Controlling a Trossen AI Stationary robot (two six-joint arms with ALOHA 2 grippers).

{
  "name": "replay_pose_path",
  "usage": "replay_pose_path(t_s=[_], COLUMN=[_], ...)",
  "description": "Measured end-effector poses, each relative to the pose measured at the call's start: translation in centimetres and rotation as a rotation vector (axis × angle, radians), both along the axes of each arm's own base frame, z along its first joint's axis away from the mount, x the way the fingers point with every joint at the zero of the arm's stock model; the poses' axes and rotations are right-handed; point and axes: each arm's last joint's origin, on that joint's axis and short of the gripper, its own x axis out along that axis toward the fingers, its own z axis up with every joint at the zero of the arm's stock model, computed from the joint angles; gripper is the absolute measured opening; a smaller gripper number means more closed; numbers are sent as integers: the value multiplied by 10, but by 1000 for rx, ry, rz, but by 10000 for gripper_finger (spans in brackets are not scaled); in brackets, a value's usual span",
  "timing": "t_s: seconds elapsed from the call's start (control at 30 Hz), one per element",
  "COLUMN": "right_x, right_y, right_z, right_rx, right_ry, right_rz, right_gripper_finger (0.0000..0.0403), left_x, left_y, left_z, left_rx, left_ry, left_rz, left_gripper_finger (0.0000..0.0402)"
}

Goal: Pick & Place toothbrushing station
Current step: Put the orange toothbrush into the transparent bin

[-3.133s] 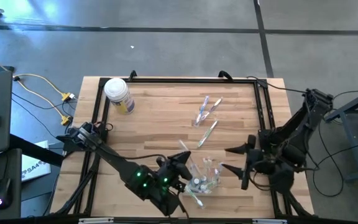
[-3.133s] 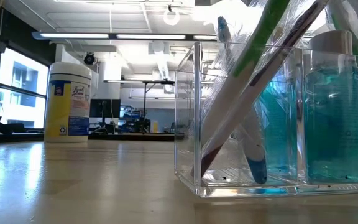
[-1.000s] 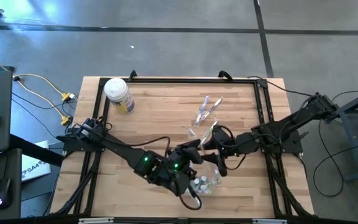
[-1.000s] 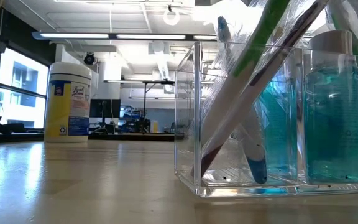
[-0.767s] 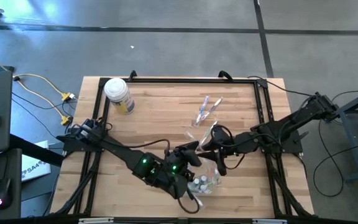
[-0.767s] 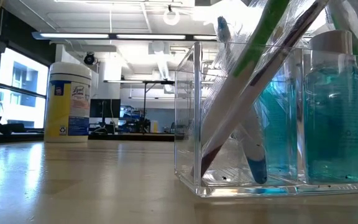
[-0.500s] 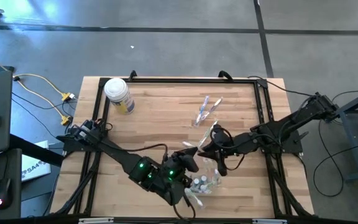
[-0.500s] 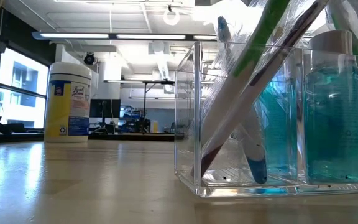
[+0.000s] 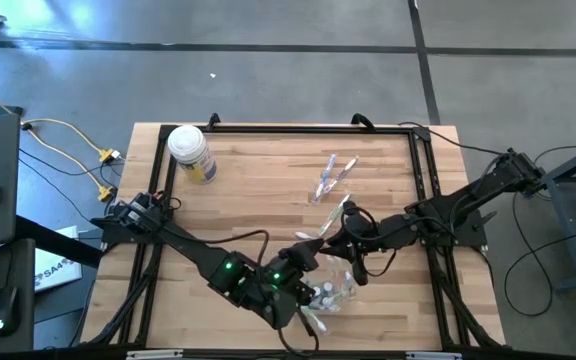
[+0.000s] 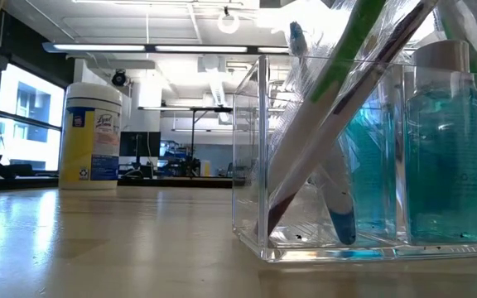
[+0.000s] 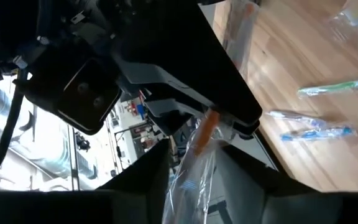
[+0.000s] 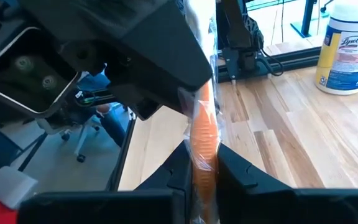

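The toothbrushing station's clear holder (image 9: pixel 334 291) stands near the table's front edge; the low view shows toothbrushes and blue bottles (image 10: pixel 445 141) upright in it (image 10: pixel 371 157). A plastic-wrapped toothbrush with an orange handle (image 12: pixel 202 134) hangs above the table just beyond the holder, with my right gripper (image 12: pixel 204 171) shut on it. My left gripper (image 11: pixel 194 186) is open right beside it, one finger on either side of the wrapper (image 11: pixel 194 158). Three more wrapped toothbrushes (image 9: pixel 332 176) lie flat on the wood farther back. My right gripper pinches the wrapped toothbrush's orange handle (image 12: pixel 204 155) between its two fingers. It reaches in from the table's right side (image 9: pixel 332 236). The toothbrush is lifted clear of the table.
A white-lidded wipes jar with a yellow label (image 9: pixel 190 152) stands at the far left corner. A black frame rail (image 9: pixel 298 127) runs around the table's edges. Bare wood lies between the jar and the loose toothbrushes.
My left gripper has hardly moved, but has opened beside the wrapped toothbrush. The toothbrush is now held by my right gripper, which has moved in and closed on it.
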Motion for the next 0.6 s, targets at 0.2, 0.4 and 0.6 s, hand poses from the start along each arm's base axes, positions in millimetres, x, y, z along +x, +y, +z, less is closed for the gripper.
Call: replay_pose_path(t_s=[0.2,0.4,0.6], right_x=[-4,-16,-39], right_y=[-3,-11,-8], right_z=[1,13,25], right_rx=[-63,-104,-159], right_ry=[5,-32,-72], right_rz=[-29,-111,-187], right_gripper_finger=[30,30,30], left_x=[-2,-9,-18], left_y=[-5,-25,-37], left_z=[1,8,15], left_rx=[-58,-102,-101], left_ry=[-53,-135,-223], left_rz=[1,-41,30], left_gripper_finger=[178,192,193])
